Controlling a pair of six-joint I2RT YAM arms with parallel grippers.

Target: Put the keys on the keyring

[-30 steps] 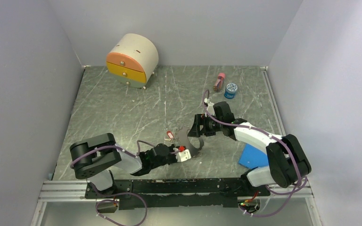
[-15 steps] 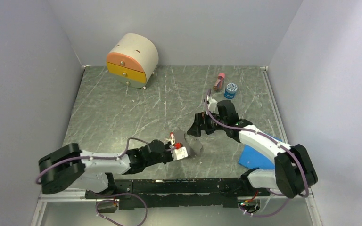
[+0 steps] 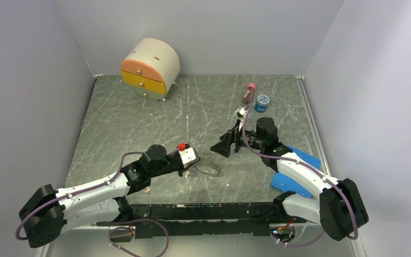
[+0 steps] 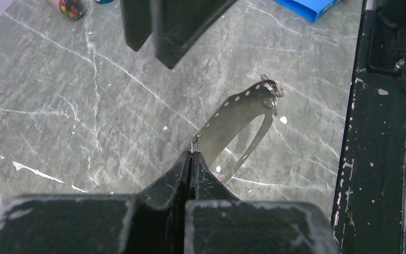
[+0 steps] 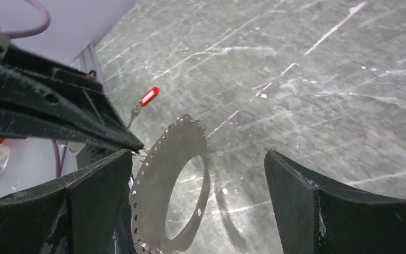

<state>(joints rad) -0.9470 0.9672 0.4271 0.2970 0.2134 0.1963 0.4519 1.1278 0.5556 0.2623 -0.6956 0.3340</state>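
The left claw was clamped on the rim of the tilted keyring, the right claw stood wide apart near it, and one key with a red tag hung in the air beside the ring.

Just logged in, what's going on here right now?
The left gripper is shut on the edge of the keyring, a flat perforated metal hoop. The right gripper is wide open just beyond it, holding nothing. One red-tagged key hangs in the air beside the ring.
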